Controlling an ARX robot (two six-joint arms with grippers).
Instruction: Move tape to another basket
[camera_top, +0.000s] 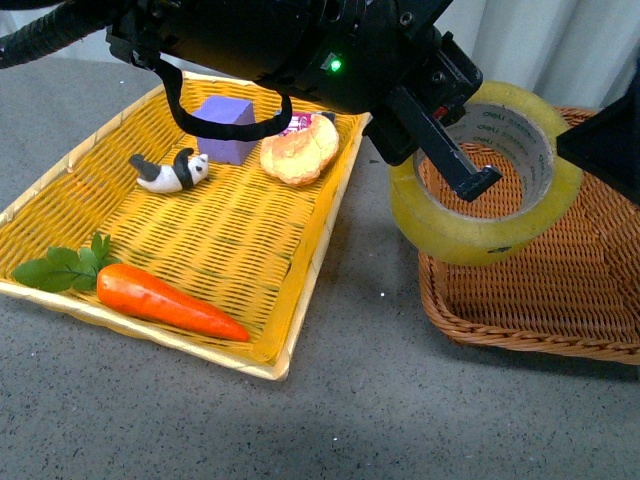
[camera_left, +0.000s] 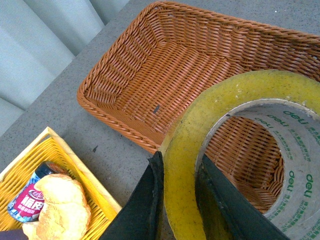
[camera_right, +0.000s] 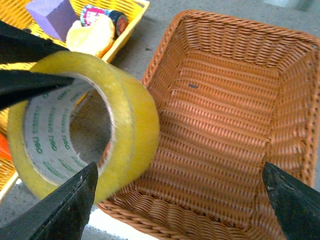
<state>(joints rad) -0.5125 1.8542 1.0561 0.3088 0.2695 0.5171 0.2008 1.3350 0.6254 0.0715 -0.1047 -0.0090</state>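
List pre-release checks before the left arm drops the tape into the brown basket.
1. Grip: left gripper pinches the wall of the tape, one finger in the core, one outside. Ok.
2. Position: the roll hangs over the basket at its rim on the side of the yellow tray, not clearly inside. Not ok.
3. Landing spot: the basket floor is bare. Ok.
4. Right gripper: open, holding nothing, apart from the roll. Ok.
5. Drop height: the roll is off the floor; how far is unclear. Cannot tell.
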